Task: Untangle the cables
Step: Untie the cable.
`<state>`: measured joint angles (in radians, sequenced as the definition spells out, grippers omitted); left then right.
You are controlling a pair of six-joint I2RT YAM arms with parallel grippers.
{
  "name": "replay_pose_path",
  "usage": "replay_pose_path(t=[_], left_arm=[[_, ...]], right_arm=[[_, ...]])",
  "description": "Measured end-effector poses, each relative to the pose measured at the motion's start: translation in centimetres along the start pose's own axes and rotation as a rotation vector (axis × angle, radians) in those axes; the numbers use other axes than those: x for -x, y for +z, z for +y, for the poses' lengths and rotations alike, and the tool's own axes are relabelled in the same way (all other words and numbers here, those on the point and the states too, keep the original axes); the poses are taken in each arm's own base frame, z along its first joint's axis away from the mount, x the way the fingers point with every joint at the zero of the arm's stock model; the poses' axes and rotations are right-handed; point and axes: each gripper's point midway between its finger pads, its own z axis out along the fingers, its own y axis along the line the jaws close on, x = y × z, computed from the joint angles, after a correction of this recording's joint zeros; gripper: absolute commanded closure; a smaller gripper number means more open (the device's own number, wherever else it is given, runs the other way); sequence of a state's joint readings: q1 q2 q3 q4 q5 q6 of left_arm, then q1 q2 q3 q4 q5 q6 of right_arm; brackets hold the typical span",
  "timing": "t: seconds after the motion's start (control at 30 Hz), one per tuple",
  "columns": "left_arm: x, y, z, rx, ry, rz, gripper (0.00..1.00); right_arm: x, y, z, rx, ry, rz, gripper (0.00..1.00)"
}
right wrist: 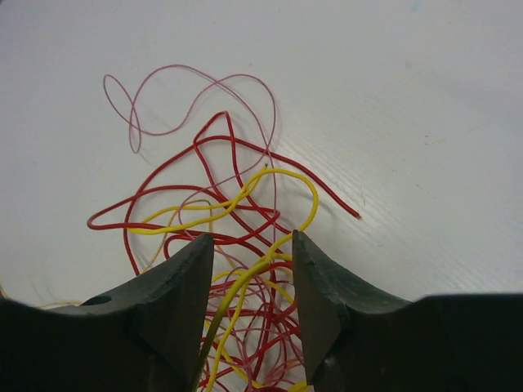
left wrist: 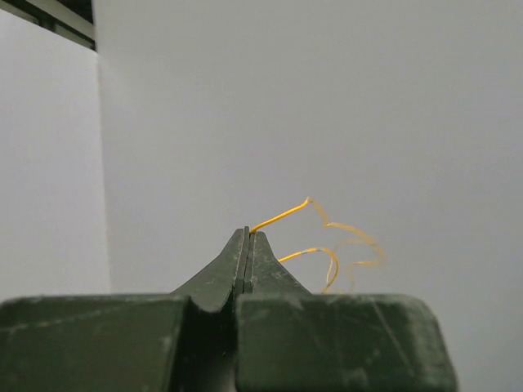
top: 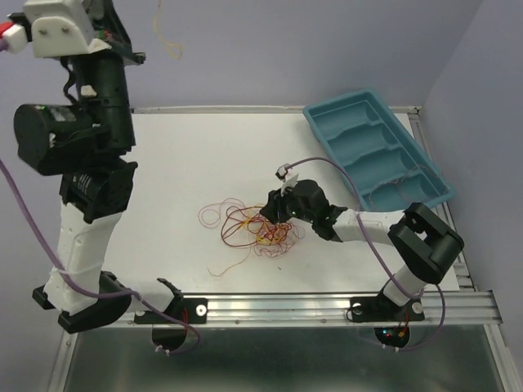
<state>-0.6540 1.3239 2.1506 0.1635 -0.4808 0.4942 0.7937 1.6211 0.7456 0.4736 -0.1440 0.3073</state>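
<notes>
The cables are a small tangle of thin red, yellow and pink strands on the white table. In the right wrist view the tangle spreads ahead of and under my right gripper, which is open, with yellow and red strands lying between its jaws. In the top view the right gripper sits low at the tangle's right side. My left gripper is shut on one orange strand, whose curly end hangs free. In the top view the left gripper is raised high at the far left, the strand dangling beside it.
A teal compartment tray lies at the table's back right. A metal rail runs along the near edge. The right arm's purple cable arcs above the table beside the tray.
</notes>
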Motion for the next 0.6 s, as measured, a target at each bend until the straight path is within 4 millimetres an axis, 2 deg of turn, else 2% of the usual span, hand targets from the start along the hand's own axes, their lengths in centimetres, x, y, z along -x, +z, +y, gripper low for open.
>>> replay_pose_path(t=[0.07,0.1,0.13,0.23,0.3,0.33,0.4,0.43,0.47,0.53,0.6], left_arm=[[1.6,-1.1,1.4,0.012,-0.006,-0.036,1.00],[1.8,-1.8,1.8,0.006,-0.010,-0.045,1.00],[1.2,-2.4,1.5,-0.019,-0.004,-0.035,1.00],[1.5,-3.8,1.8,-0.055,-0.026,-0.048,1.00],[0.7,-4.3,1.1,-0.087,-0.031,-0.040,1.00],[-0.4,-4.4,0.2,-0.115,-0.031,-0.027,1.00],[-4.1,-4.9,-2.0,-0.182,-0.012,0.037,1.00],[-6.5,-5.3,-3.3,-0.223,-0.002,0.083,1.00],[-8.0,-5.6,-4.0,-0.243,0.006,0.110,1.00],[-12.1,-7.1,-6.1,-0.319,0.012,0.192,1.00],[-17.0,-8.8,-8.4,-0.401,0.026,0.293,1.00]], right_arm=[[0.8,-0.3,0.3,0.003,0.005,-0.024,0.20],[1.5,-0.5,0.5,0.009,0.003,-0.041,0.11],[2.2,-0.9,0.9,0.016,0.001,-0.060,0.03],[5.0,-2.3,2.0,0.041,-0.013,-0.132,0.00],[6.7,-3.3,2.7,0.057,-0.025,-0.180,0.00],[7.9,-4.1,3.2,0.063,-0.034,-0.214,0.00],[10.0,-5.6,3.9,0.072,-0.055,-0.280,0.00],[10.7,-6.1,4.1,0.073,-0.064,-0.301,0.00],[11.6,-6.9,4.3,0.073,-0.077,-0.332,0.00],[13.1,-8.1,4.6,0.068,-0.097,-0.380,0.00],[14.2,-9.4,4.9,0.067,-0.112,-0.426,0.00]])
